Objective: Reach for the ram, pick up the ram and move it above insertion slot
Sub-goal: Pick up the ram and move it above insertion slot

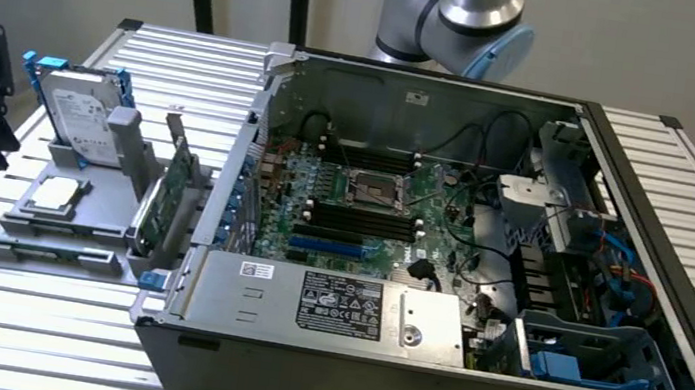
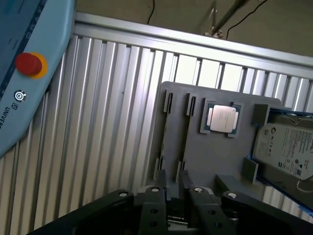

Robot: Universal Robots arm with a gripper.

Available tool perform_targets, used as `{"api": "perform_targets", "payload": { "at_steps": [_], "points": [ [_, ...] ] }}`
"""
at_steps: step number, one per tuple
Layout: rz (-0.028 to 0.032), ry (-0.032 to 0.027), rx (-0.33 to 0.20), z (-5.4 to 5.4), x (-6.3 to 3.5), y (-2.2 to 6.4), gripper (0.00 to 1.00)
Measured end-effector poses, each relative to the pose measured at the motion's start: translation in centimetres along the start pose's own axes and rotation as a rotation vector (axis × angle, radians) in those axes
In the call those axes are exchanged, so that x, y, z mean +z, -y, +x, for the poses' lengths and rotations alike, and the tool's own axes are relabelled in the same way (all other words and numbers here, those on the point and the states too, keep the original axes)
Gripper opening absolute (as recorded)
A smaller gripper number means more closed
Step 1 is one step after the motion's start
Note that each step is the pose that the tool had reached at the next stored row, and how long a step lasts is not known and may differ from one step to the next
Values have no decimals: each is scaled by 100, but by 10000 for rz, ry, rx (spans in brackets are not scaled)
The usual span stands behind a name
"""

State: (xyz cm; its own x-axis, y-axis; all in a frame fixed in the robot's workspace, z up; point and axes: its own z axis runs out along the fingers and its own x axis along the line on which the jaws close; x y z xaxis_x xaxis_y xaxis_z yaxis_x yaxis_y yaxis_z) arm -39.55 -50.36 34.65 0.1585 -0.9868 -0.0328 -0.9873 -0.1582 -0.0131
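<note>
While the gripper (image 2: 172, 188) hangs up high, the wrist view looks down on the gray holder (image 2: 195, 147) that lies on the ribbed metal table (image 2: 107, 122). The gripper is opening. A thin pale strip (image 2: 175, 218) sits right in its middle, seen from the edge. I cannot tell if that is the ram, so I cannot say which way the ram points.

Two long thin beds (image 2: 165, 137) on the holder run the same way as the table's ribs. A thin dark stick stands on edge between their end clips (image 2: 168, 102). Next to the beds lie a square silver chip (image 2: 222, 119) and then a hard drive (image 2: 288, 149).

In the exterior view the dark gripper is at the exterior view's left edge. It is apart from the holder and well apart from the open computer case (image 1: 430, 387). The black insertion slots (image 1: 358, 219) lie flat on the green board (image 1: 273, 231) inside the case. Their long side runs from the exterior view's left to its right, and they sit just below the square chip socket (image 1: 369, 188).

A tall green card (image 1: 164, 206) stands between the holder and the case wall. The case is open on top, so the slots can be seen from above. Walls stand all around them. A silver box (image 1: 320, 302) with labels fills the near side. Black wires (image 1: 476, 293) and a drive cage (image 1: 563, 198) crowd the exterior view's right side.
</note>
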Motion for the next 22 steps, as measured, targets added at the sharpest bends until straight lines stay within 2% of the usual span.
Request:
{"api": "perform_targets", "payload": {
  "at_steps": [2, 4, 5, 11, 22],
  "points": [
    [4, -1, 112, 1, 1, 2, 36],
    [10, -3, 281, 0, 7, 4, 36],
    [13, -5, 393, 1, 18, 4, 42],
    [24, -11, 754, 4, 123, 3, 42],
    [28, -11, 819, 9, 325, 0, 42]
  ]
}}
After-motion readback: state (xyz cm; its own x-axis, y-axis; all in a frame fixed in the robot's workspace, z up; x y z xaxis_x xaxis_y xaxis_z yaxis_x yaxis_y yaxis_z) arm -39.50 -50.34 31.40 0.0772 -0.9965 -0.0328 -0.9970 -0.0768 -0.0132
